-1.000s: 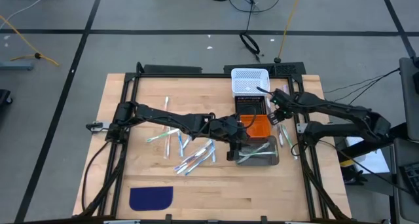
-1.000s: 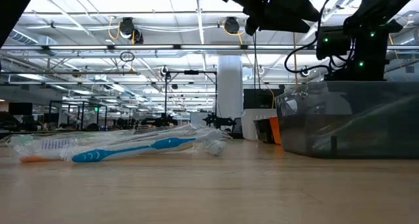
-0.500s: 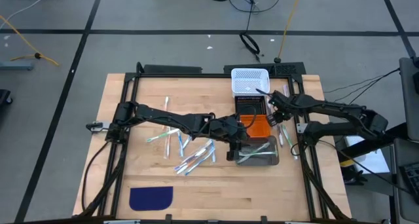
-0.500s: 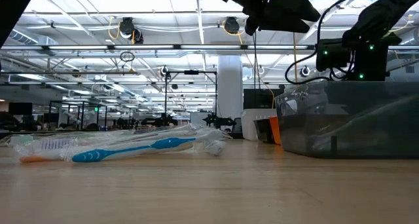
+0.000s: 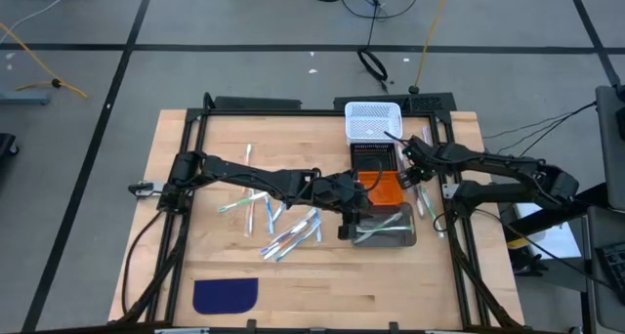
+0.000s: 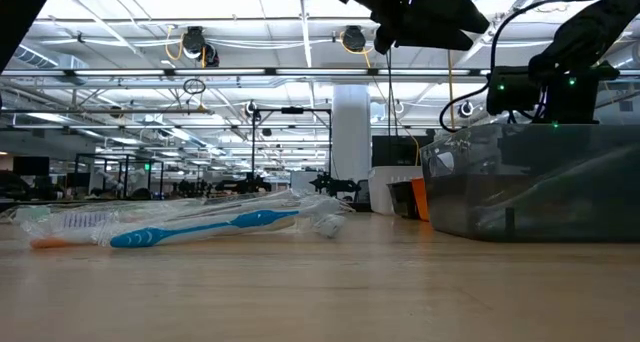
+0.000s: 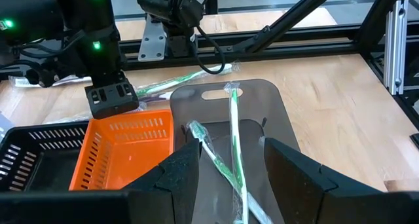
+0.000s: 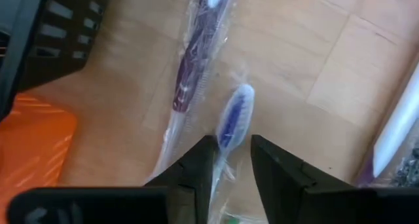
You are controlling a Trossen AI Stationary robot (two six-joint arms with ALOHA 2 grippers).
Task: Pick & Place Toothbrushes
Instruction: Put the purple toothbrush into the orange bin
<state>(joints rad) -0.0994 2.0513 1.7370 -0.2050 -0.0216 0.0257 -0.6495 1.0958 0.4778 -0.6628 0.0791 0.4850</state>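
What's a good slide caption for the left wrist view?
Left gripper, fingers apart, hovers over the clear grey bin holding two green wrapped toothbrushes, beside the orange basket.

Left end effector (image 7: 229, 171) fingers apart, right end effector (image 8: 230, 160) slightly parted, lowered

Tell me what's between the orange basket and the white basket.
A black slatted basket sits between the orange plastic basket and the white perforated basket, clearest in the high view.

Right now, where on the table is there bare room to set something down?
Bare wood lies between the blue cloth and the clear bin, and behind the loose toothbrushes. It is crowded around the orange basket, where the left claw and right claw work.
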